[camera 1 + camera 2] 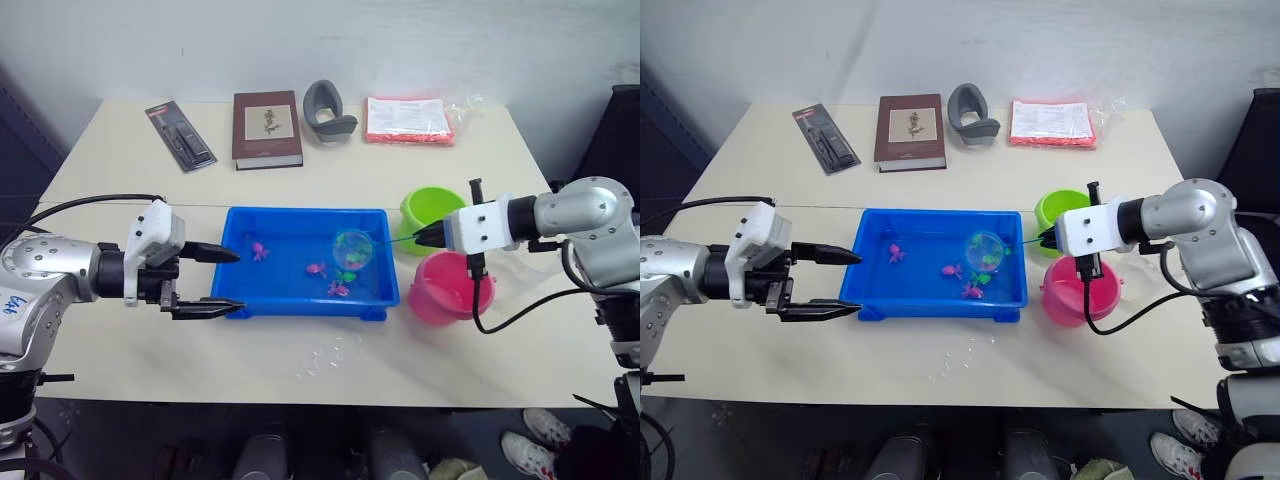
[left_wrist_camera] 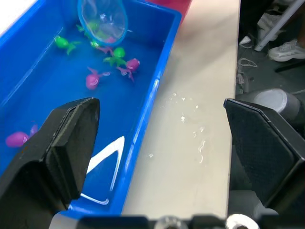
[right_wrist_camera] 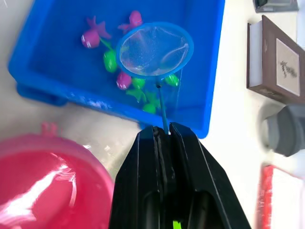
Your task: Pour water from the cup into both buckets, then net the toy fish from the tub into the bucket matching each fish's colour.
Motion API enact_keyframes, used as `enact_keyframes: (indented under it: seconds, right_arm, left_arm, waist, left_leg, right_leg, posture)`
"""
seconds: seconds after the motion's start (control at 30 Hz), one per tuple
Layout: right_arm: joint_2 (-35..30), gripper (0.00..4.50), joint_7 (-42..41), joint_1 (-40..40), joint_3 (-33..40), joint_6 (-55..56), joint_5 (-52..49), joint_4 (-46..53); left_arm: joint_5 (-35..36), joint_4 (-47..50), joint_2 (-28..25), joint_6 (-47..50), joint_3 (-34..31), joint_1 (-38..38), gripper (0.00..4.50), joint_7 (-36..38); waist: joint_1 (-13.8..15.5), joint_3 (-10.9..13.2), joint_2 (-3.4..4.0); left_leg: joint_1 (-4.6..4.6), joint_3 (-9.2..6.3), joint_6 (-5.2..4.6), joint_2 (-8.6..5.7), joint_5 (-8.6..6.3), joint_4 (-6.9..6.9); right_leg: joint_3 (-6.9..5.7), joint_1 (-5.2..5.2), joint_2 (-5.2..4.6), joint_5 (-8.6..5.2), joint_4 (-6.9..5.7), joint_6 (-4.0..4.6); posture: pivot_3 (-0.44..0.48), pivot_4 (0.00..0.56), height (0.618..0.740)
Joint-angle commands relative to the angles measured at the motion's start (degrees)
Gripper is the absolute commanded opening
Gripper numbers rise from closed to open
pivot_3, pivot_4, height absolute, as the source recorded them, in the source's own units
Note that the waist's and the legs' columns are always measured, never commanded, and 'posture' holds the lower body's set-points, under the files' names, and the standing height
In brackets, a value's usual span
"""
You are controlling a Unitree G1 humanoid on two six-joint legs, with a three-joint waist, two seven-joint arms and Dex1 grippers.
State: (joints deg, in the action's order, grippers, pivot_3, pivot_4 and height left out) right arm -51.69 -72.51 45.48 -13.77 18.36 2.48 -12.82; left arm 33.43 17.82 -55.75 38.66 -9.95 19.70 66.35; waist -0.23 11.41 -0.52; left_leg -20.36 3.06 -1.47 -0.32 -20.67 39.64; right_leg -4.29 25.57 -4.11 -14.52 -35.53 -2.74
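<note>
The blue tub (image 1: pixel 240 225) sits mid-table with several pink and green toy fish (image 1: pixel 316 269) in it. My right gripper (image 1: pixel 422 238) is shut on the net's thin handle, and the blue-rimmed hoop of the net (image 1: pixel 351 249) hangs over the fish at the tub's right end. In the right wrist view the net (image 3: pixel 155 49) hovers just above green and pink fish (image 3: pixel 123 80). The green bucket (image 1: pixel 432 213) and pink bucket (image 1: pixel 446 290) stand right of the tub, below my right arm. My left gripper (image 1: pixel 224 282) is open, its fingers straddling the tub's left front corner. The cup is out of view.
A brown book (image 1: pixel 266 128), a black packaged tool (image 1: pixel 180 135), a grey holder (image 1: pixel 328 109) and a red-and-white packet (image 1: pixel 408 119) lie along the table's far side. Water drops (image 1: pixel 330 357) spot the table in front of the tub.
</note>
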Motion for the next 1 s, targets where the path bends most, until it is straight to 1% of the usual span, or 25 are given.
enact_keyframes:
  seconds: [0.03, 0.27, 0.43, 0.5, 0.63, 0.77, 0.87, 1.0]
  right_arm:
    - [0.7, 0.00, 0.7, 1.6, 0.2, 4.3, 1.3, -1.9]
    - [2.3, 0.00, 1.4, 1.4, -0.8, 8.0, 2.6, -3.5]
    - [3.3, 0.00, 0.8, 1.4, 1.7, 1.4, -1.9, -1.0]
    - [2.1, 0.00, 0.8, 2.5, 1.9, 2.3, -0.9, -1.6]
    - [1.0, 0.00, 3.9, 5.9, 0.7, 8.8, 4.8, -7.6]
    - [1.8, 0.00, 7.7, 8.9, -1.9, 15.8, 10.5, -13.5]
    - [2.1, 0.00, 8.2, 9.8, -2.6, 18.9, 11.6, -16.0]
    - [1.9, 0.00, 7.4, 9.3, -2.6, 20.2, 10.3, -16.4]
  left_arm:
    - [0.9, 3.0, 0.1, -0.1, -1.1, -0.5, 4.47, -1.7]
    - [1.3, 4.1, 0.0, 0.2, -1.1, -0.3, 4.47, -3.3]
    - [1.8, 4.5, -0.3, 0.7, -1.4, -0.2, 4.47, -3.7]
    - [1.7, 4.4, -0.4, 0.6, -1.4, -0.2, 4.47, -3.8]
    - [1.5, 4.1, -0.2, 0.3, -0.8, 0.2, 4.47, -4.2]
    - [1.2, 4.1, 0.2, 0.0, 0.2, 1.1, 4.47, -4.6]
    - [1.1, 3.8, 0.2, -0.1, 0.4, 1.6, 4.47, -4.8]
    - [1.1, 3.7, 0.2, -0.3, 0.3, 1.5, 4.47, -5.1]
  waist:
    - [-0.1, 0.0, 0.00]
    - [-0.1, 0.0, 0.00]
    - [-0.1, 0.0, 0.00]
    - [0.0, 0.0, 0.00]
    - [-0.1, 0.0, 0.02]
    - [-0.2, 0.0, 0.02]
    - [-0.2, 0.0, 0.02]
    - [-0.2, 0.0, 0.02]
  left_leg:
    - [0.00, 0.00, 0.01, 0.00, 0.01, 0.00]
    - [0.02, 0.00, 0.03, 0.01, 0.02, 0.04]
    - [0.01, 0.00, 0.03, 0.01, 0.02, 0.04]
    - [0.01, -0.02, 0.03, 0.01, 0.02, 0.04]
    - [0.01, 0.00, 0.02, 0.01, 0.01, 0.08]
    - [0.03, 0.00, 0.05, 0.01, 0.00, 0.07]
    - [0.03, 0.03, 0.05, 0.01, 0.00, 0.08]
    - [0.02, 0.04, 0.05, 0.01, 0.00, 0.08]
  right_leg:
    - [0.00, 0.00, 0.00, 0.00, -0.02, 0.00]
    - [0.02, 0.00, 0.00, 0.00, -0.02, 0.00]
    - [0.02, 0.00, 0.00, 0.00, -0.06, 0.00]
    - [0.01, 0.00, 0.00, 0.00, -0.08, 0.00]
    - [0.02, 0.00, -0.01, 0.00, -0.02, 0.00]
    - [0.02, 0.00, 0.00, -0.01, -0.01, 0.03]
    - [0.03, 0.00, 0.00, -0.01, -0.05, 0.03]
    - [0.04, 0.00, 0.00, -0.01, -0.11, 0.03]
  posture:
    - [0.000, 0.150, 0.740]
    - [0.000, 0.150, 0.740]
    - [0.000, 0.150, 0.740]
    - [0.000, 0.150, 0.740]
    - [0.000, 0.150, 0.740]
    - [0.000, 0.150, 0.740]
    - [0.000, 0.150, 0.740]
    - [0.000, 0.150, 0.740]
